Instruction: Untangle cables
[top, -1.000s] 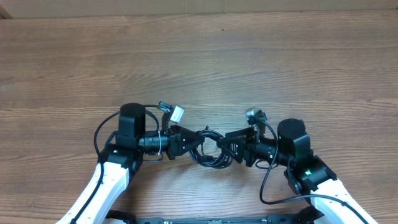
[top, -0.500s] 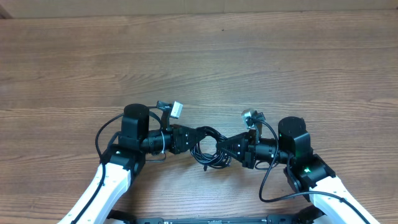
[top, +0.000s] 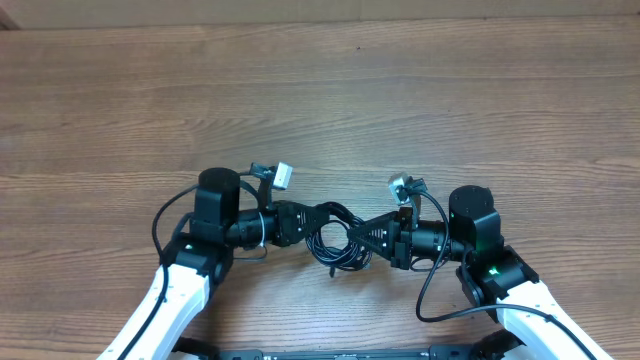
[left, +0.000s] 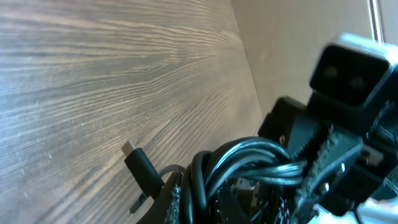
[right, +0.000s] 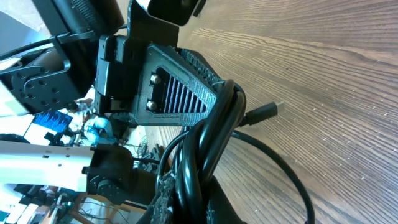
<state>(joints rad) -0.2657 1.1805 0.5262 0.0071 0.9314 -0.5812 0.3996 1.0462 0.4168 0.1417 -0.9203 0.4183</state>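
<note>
The cables (top: 335, 243) are held bunched above the table (top: 320, 100) close to its near edge (about midway between its left and right edges), the left gripper (top: 318, 213) touching the bunch's left side, the right gripper (top: 360, 234) its right.

The overhead camera is looking down at the bench (top: 420, 100) at a slant from high above the cables (top: 335, 240) — both wrist cameras are peering at that same bundle from opposite sides, very close, skimming low.

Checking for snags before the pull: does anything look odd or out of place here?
Only the cables: one tangled bunch, pinched from both sides by the left fingers and right fingers. Nothing looks damaged.
</note>
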